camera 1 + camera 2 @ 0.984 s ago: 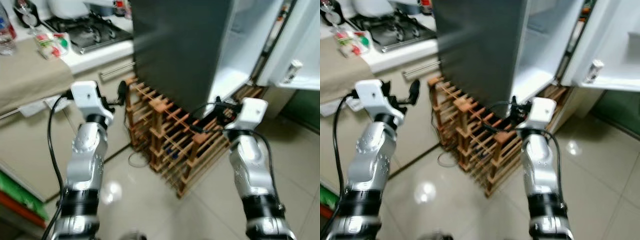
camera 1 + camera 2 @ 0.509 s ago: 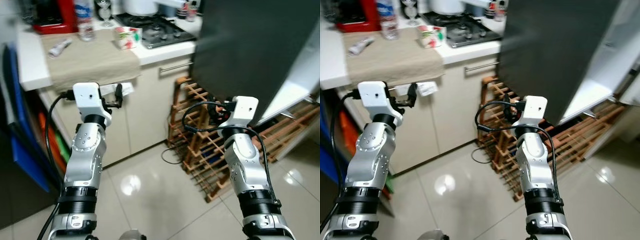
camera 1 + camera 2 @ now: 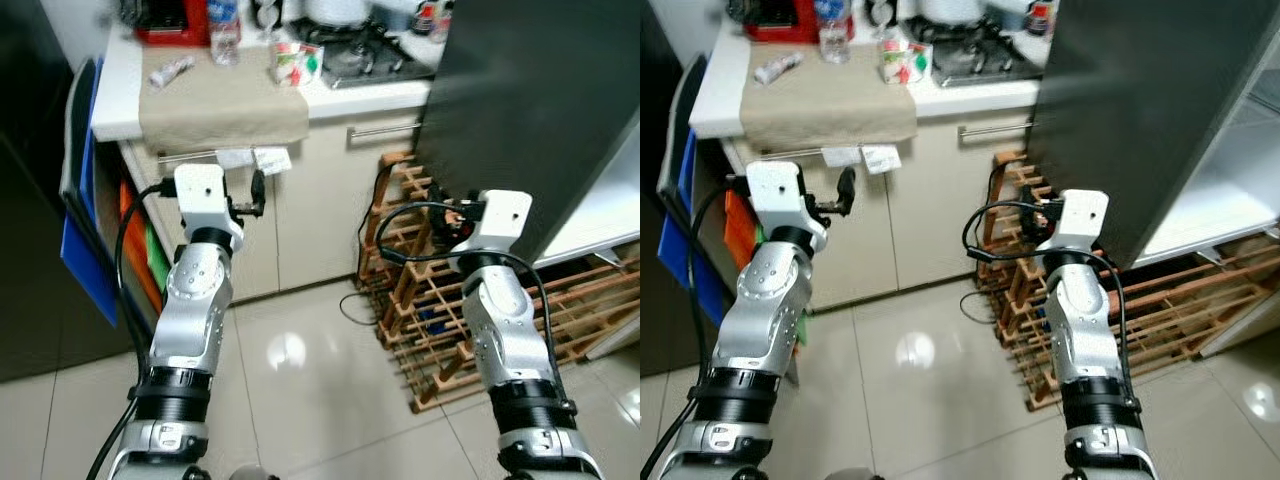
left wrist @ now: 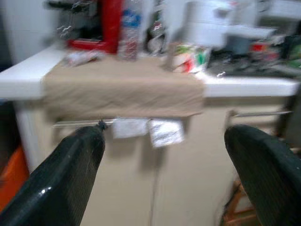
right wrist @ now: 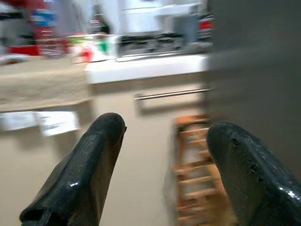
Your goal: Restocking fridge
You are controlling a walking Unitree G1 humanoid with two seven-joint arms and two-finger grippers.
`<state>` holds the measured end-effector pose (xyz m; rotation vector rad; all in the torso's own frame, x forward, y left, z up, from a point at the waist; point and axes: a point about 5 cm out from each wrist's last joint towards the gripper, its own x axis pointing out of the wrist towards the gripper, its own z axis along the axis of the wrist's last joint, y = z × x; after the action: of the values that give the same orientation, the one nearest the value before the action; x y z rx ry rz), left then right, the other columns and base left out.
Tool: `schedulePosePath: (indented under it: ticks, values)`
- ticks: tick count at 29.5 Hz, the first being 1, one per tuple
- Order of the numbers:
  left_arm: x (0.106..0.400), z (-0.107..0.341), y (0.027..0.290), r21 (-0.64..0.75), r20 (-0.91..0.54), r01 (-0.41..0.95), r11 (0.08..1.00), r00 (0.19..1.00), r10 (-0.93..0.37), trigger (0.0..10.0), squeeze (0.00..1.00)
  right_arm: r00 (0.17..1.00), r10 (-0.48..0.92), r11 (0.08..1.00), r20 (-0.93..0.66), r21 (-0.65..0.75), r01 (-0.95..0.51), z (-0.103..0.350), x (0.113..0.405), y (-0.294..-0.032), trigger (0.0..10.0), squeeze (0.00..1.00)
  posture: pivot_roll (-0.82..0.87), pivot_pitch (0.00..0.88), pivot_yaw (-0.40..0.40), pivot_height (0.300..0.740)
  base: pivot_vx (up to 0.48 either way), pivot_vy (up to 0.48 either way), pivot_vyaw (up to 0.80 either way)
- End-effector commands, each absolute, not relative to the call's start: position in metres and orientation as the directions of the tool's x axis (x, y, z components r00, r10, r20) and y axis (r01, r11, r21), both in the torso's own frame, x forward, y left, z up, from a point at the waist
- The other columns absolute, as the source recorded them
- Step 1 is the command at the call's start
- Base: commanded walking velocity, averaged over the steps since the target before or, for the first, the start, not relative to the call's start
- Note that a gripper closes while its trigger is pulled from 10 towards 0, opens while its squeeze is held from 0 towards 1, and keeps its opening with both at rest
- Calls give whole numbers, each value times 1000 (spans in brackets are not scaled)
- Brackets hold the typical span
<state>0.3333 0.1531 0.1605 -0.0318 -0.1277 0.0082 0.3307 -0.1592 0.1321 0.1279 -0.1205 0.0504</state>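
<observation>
Nearest, both silver arms are raised before the body. The left gripper (image 4: 162, 169) is seen spread wide with nothing held; the right gripper (image 5: 162, 165) is likewise parted and empty. Beyond them a wooden wine rack (image 3: 420, 290) stands on the tiled floor (image 3: 300, 370), beside the dark fridge (image 3: 520, 110), whose interior is cut off at the frame edge. Farther off, a beige cloth (image 3: 222, 105) is draped over the worktop (image 3: 110, 100); the bottle (image 3: 224, 22) and stove (image 3: 370, 60) behind are blurred. Since a second ago the view has swung left, so the fridge's open compartment is largely lost.
</observation>
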Motion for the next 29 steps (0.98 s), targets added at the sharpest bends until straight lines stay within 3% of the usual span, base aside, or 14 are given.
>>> schedulePosePath:
  ticks: [1,12,29]
  values:
    - [334,164,154,-50,147,-16,999,989,24,10000,0,987,54,992,149,107,-71,140,333,-156,10000,0,-43,0,11,740,0,0,538]
    - [336,169,155,-56,177,6,998,984,4,10000,0,986,57,990,154,117,-76,142,336,-154,10000,0,-40,0,8,740,0,0,485]
    - [342,179,157,-63,212,-14,998,977,27,10000,0,981,77,994,178,61,-89,144,334,-149,10000,0,-41,0,3,740,479,0,0]
